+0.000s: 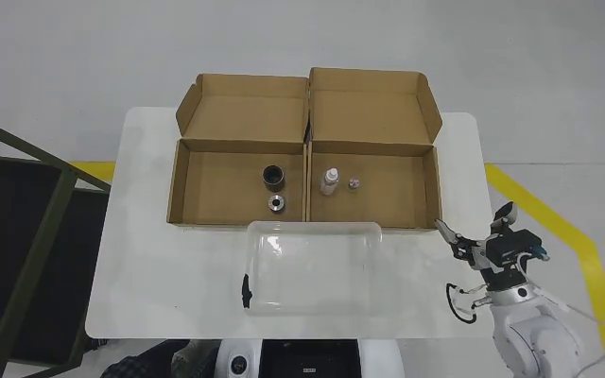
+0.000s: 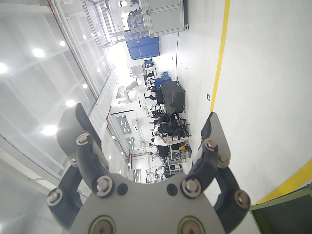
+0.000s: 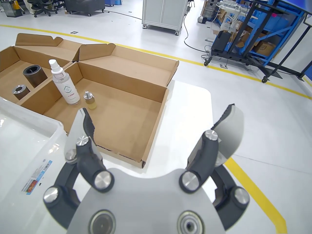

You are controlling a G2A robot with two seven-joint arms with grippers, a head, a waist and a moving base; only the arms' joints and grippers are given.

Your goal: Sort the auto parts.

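Two open cardboard boxes stand side by side at the back of the white table. The left box holds a dark cylinder and a metal ring. In the right box stand a white spray bottle and a small brass-coloured part. My right gripper hovers open and empty over the table's right edge, beside the right box. My left gripper is open, empty and faces the room.
A clear plastic bin sits in front of the boxes at the table's near middle, with a small black object at its near left edge. A green metal frame stands left of the table. Yellow floor tape runs past the right side.
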